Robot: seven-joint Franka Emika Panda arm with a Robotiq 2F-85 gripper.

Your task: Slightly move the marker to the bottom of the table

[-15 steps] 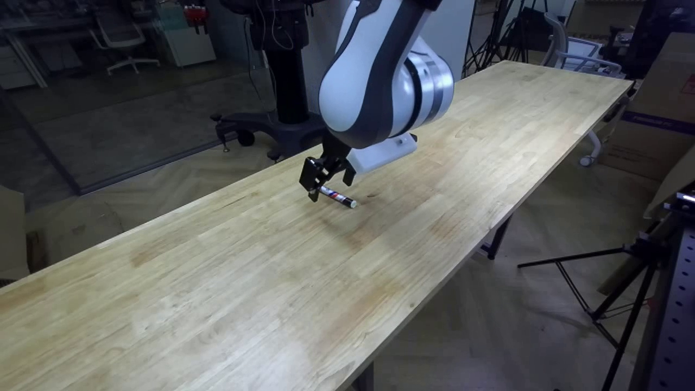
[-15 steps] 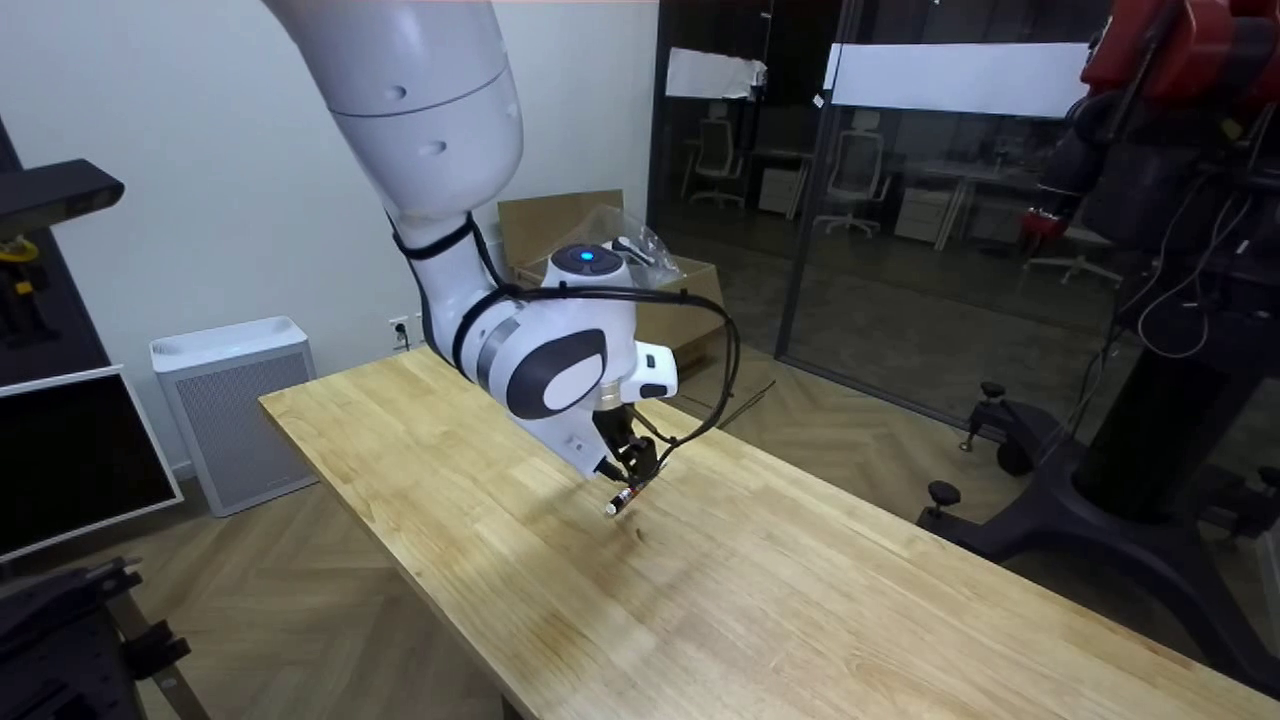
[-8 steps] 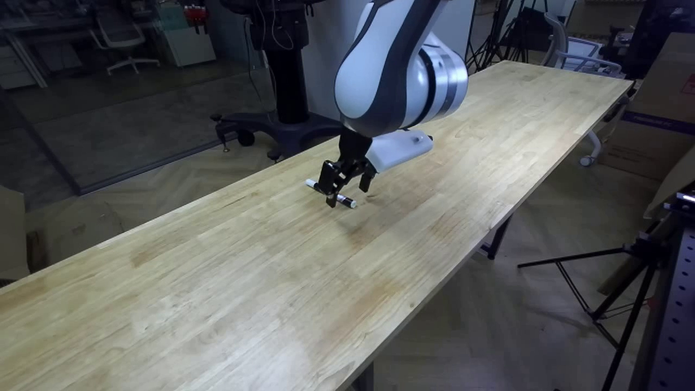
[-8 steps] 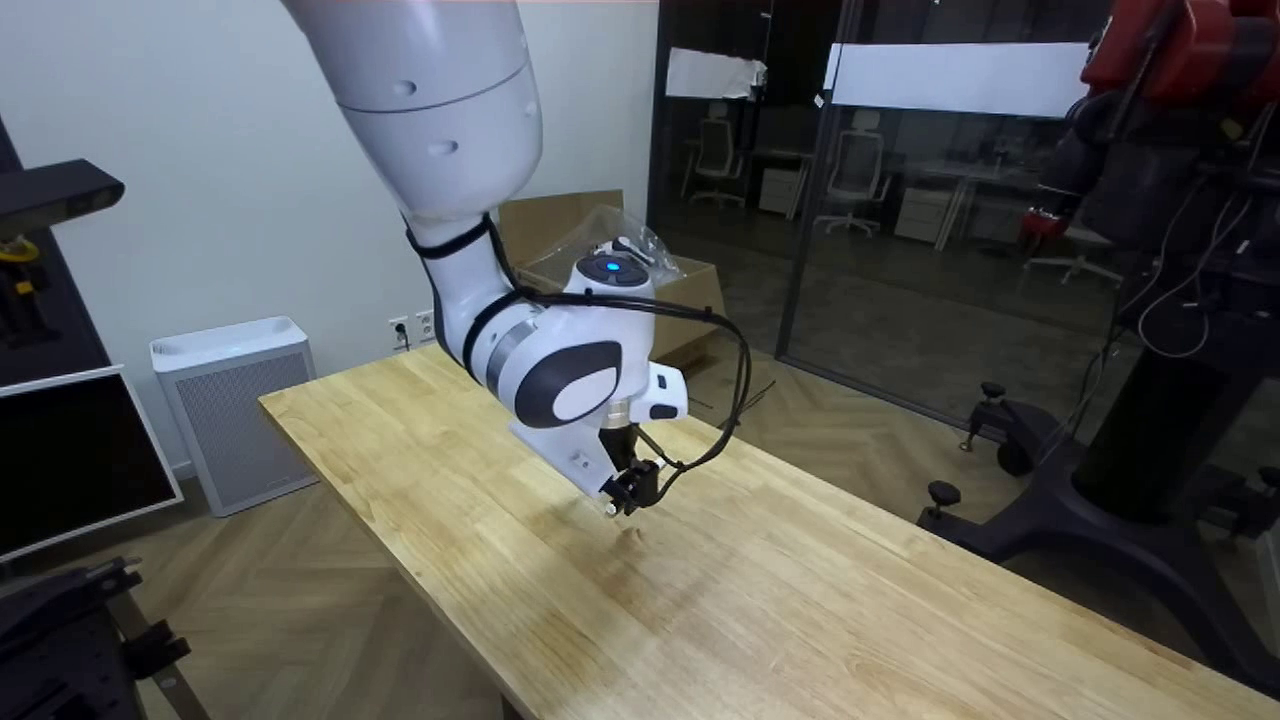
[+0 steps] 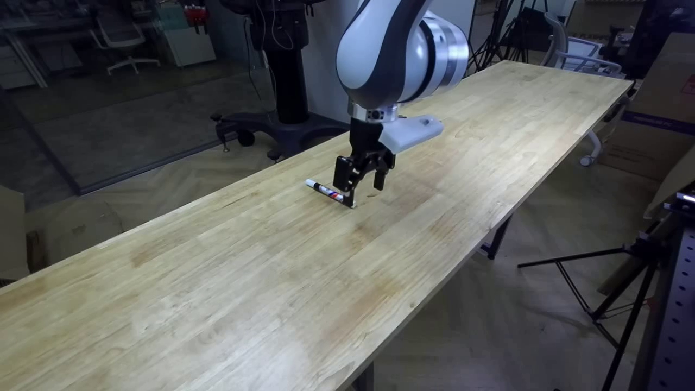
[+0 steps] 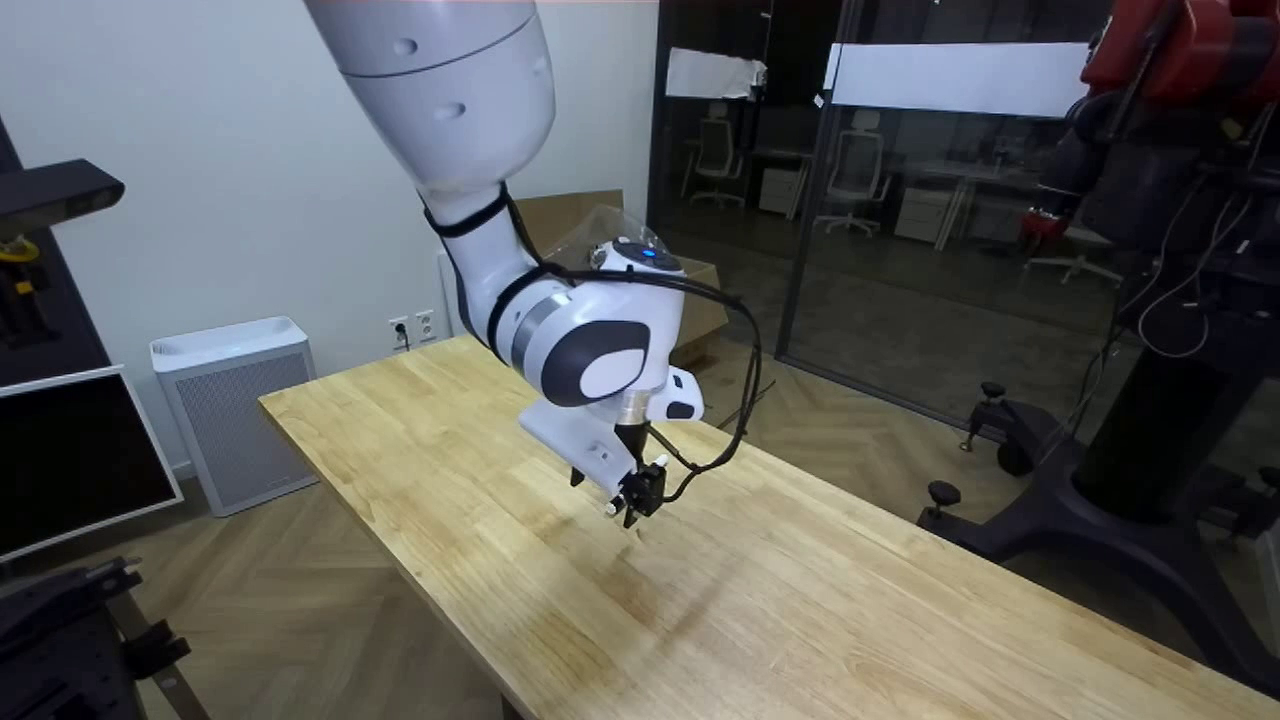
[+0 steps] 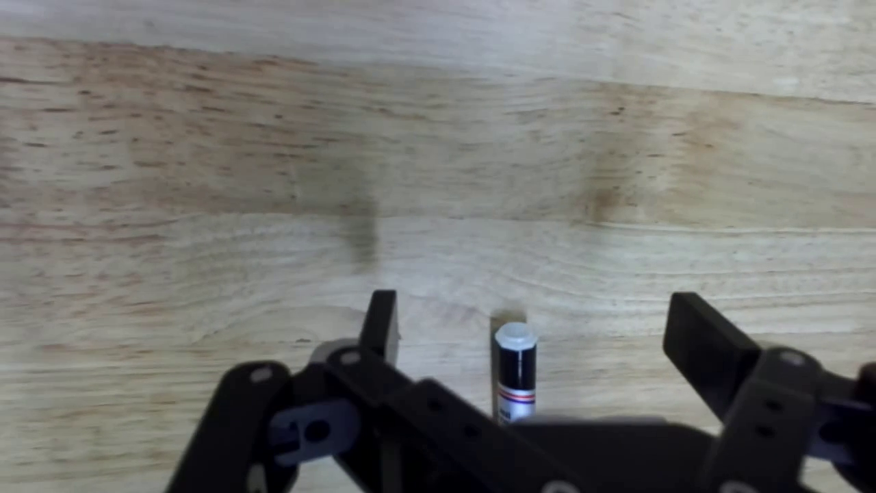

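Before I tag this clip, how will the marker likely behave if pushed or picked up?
Pushed sideways, the marker would probably roll, since it looks round and lies on its side on the flat table. It seems stiff, looking straight throughout. It may be light, being slim compared with the gripper.

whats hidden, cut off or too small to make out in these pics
Marker, wrist view: one end shows, the rest is hidden by the gripper.
Marker, in an exterior view: its middle is hidden by the gripper.
Print on the marker's label, in an exterior view: too small to read.
Table, in an exterior view: cut off by the left and bottom edges.
Arm, in both exterior views: cut off by the top edge.
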